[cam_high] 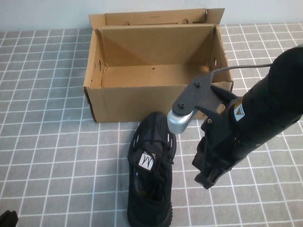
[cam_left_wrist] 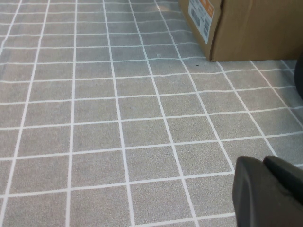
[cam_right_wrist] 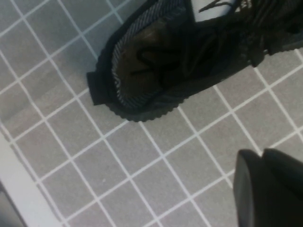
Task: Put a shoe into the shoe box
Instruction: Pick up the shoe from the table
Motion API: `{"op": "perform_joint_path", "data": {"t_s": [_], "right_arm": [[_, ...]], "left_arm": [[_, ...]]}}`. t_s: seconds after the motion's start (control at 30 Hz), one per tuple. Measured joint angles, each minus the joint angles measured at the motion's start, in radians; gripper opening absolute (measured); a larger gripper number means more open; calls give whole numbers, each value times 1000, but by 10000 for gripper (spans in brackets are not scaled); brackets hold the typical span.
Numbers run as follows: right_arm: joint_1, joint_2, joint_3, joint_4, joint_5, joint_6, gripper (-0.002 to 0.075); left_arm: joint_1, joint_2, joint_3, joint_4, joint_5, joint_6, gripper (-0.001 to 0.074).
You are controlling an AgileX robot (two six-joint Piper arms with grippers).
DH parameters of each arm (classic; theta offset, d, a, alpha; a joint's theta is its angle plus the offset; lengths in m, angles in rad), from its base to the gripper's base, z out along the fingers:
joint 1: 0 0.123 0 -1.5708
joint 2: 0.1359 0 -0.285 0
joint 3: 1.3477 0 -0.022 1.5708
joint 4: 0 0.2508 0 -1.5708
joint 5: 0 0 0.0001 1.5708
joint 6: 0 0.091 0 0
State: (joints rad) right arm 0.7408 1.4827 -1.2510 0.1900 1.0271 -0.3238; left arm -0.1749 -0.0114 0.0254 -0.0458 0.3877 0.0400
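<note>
Reaching toward the shoe [cam_high: 150, 177] seems to be the step in hand, since it lies on the tiled worktop [cam_high: 47, 142] near the front edge, toe pointing at the box [cam_high: 156, 75], which stands open toward the back edge. The right gripper [cam_high: 208, 177] hangs just beside the shoe, on the side of the right edge, and it holds nothing. Its fingers are nearly shut. The next move, I judge, calls for bringing it over the shoe's opening to take the collar. The left gripper [cam_left_wrist: 270, 194] is low at the front left corner, apparently parked; its fingers are shut. The high and right wrist views look into the shoe's opening, and only the left wrist view shows a printed label [cam_left_wrist: 204, 16] on the box's outer wall.
</note>
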Motion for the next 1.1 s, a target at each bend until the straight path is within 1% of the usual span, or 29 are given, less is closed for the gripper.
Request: {"op": "perform_joint_path", "data": {"t_s": [0.07, 0.17, 0.33, 0.4, 0.43, 0.57, 0.67, 0.73, 0.87, 1.1], "right_arm": [[0, 0, -6, -11, 0, -2, 31], [0, 0, -11, -15, 2, -6, 107], [0, 0, -11, -24, 2, -19, 313], [0, 2, -11, -32, 0, -26, 368], [1, 2, -11, -37, -2, -41, 381], [1, 8, -11, -40, -23, -105, 407], [2, 15, -11, -41, -85, -169, 411], [3, 33, -21, -38, -117, -185, 412], [16, 97, -65, 25, -103, -195, 413], [100, 218, -187, 65, -47, -192, 415]], "left_arm": [[0, 0, 0, 0, 0, 0, 0], [0, 0, 0, 0, 0, 0, 0], [0, 0, 0, 0, 0, 0, 0], [0, 0, 0, 0, 0, 0, 0], [0, 0, 0, 0, 0, 0, 0], [0, 0, 0, 0, 0, 0, 0], [0, 0, 0, 0, 0, 0, 0], [0, 0, 0, 0, 0, 0, 0], [0, 0, 0, 0, 0, 0, 0], [0, 0, 0, 0, 0, 0, 0]]}}
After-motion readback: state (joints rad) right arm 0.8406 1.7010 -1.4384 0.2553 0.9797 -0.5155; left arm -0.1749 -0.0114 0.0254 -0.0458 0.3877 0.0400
